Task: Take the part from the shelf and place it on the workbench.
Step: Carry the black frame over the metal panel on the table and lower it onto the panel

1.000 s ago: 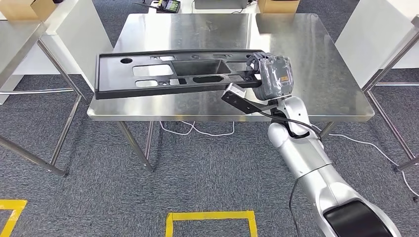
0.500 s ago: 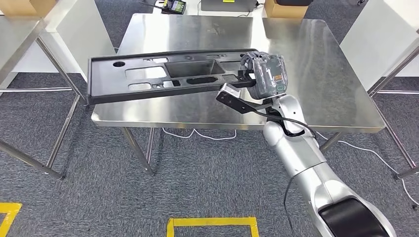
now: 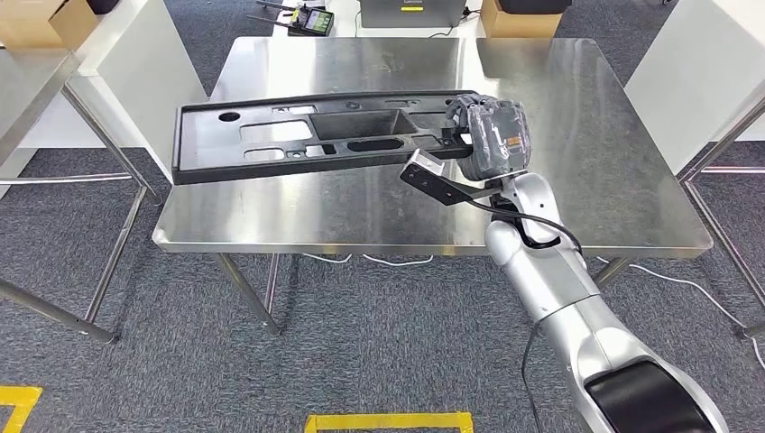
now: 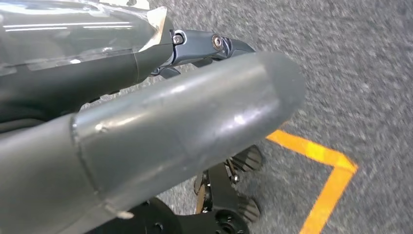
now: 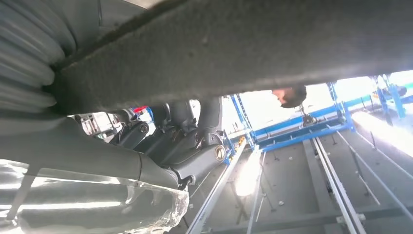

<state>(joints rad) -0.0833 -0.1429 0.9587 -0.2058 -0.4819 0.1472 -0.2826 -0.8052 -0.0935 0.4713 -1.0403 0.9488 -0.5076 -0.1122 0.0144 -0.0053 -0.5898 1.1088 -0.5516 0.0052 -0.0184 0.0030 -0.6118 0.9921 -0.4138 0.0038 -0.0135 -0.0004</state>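
Note:
A long black plastic part (image 3: 298, 135) with several cut-outs hangs level just above the steel workbench (image 3: 577, 135). My right hand (image 3: 492, 135) grips its right end over the middle of the bench. In the right wrist view the part's dark underside (image 5: 243, 44) runs across close to the camera, with my dark fingers (image 5: 195, 161) below it. My left hand (image 4: 170, 126) hangs low over the grey carpet with its thick thumb stretched out, and it holds nothing.
Steel tables stand at the left (image 3: 27, 81) and a white one at the right (image 3: 704, 72). A cardboard box (image 3: 514, 16) and a small device (image 3: 311, 18) sit beyond the bench's far edge. Cables (image 3: 379, 262) lie under it. Yellow floor tape (image 3: 388, 419) lies near my feet.
The whole picture has shifted, so the camera moved. The part's left end hung past the bench's left edge half a second ago and still does. My grip is unchanged.

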